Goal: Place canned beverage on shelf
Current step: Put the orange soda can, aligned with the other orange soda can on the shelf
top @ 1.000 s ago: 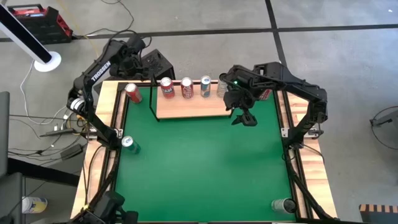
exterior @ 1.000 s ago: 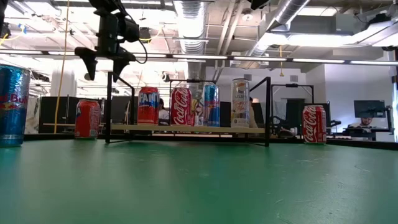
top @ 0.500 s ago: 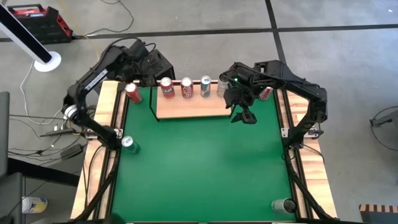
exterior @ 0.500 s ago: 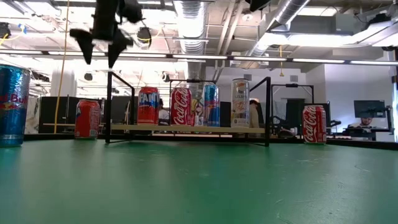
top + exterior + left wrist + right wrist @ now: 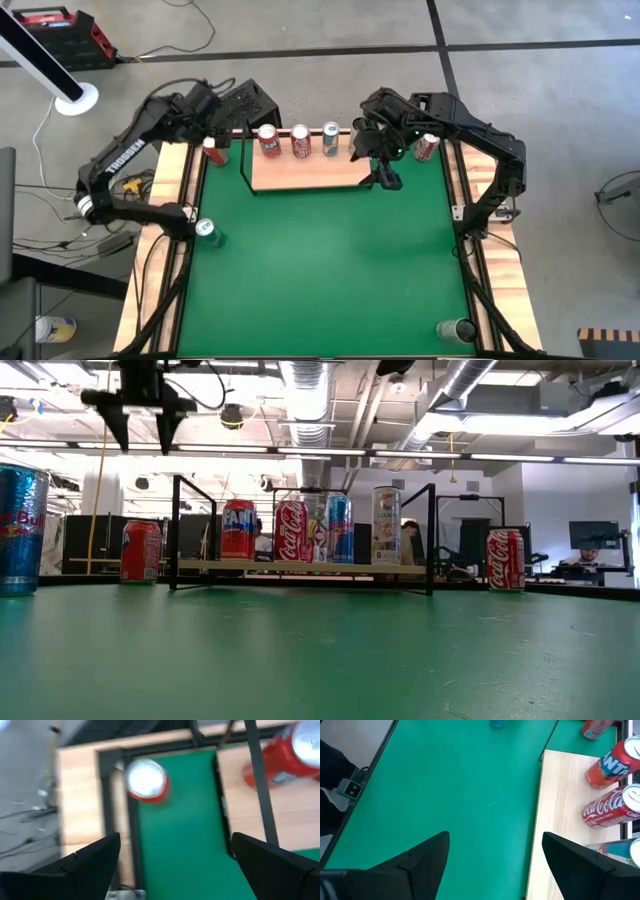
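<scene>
The shelf (image 5: 305,168) is a light-wood board with black rod ends, standing at the table's far side. Several cans stand upright on it, among them a Fanta can (image 5: 238,530) and a Coca-Cola can (image 5: 292,532). A red can (image 5: 213,150) stands on the green table left of the shelf, also seen as the red can (image 5: 146,780) from the wrist. My left gripper (image 5: 140,438) hangs open high above that can. My right gripper (image 5: 385,178) is open above the shelf's right end, nothing between its fingers.
Another red can (image 5: 427,147) stands right of the shelf. A blue can (image 5: 207,231) stands at the table's left edge, a grey can (image 5: 455,329) at the near right corner. The green middle of the table (image 5: 330,260) holds nothing. Wooden rails edge the table.
My left gripper has swung toward the table's left edge and risen, staying open; it now stands over the red can left of the shelf. My right gripper has tipped a little, its fingers drawing toward the far edge. No can has moved.
</scene>
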`<state>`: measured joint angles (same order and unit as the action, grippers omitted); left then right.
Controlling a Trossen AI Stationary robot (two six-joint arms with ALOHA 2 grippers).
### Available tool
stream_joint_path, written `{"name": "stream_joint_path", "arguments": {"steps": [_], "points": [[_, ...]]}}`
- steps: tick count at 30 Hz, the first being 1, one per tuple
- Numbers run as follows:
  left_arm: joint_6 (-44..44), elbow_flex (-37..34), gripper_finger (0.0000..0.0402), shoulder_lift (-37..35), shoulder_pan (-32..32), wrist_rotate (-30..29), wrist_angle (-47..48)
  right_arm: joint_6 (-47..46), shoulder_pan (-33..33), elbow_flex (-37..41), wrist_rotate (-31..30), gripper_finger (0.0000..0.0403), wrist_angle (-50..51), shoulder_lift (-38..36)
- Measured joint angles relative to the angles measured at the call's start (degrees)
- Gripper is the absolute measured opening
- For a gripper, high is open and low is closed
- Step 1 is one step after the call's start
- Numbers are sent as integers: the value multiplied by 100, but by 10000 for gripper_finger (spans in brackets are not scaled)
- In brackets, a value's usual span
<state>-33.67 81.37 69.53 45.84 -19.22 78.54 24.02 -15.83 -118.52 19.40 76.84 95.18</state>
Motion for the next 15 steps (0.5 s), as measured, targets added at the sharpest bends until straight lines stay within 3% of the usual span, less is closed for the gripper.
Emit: {"name": "stream_joint_path", "arguments": {"steps": [5,10,15], "points": [[-430,-1332,366,-440,51,261,-1592,-38,-19,0,0,344,-41,0],[-1174,-2255,366,-504,157,-377,-2761,-18,-23,0,2,344,-194,28],[-1908,-2705,366,-495,287,-1002,-3177,-119,-24,4,3,344,-229,58]]}}
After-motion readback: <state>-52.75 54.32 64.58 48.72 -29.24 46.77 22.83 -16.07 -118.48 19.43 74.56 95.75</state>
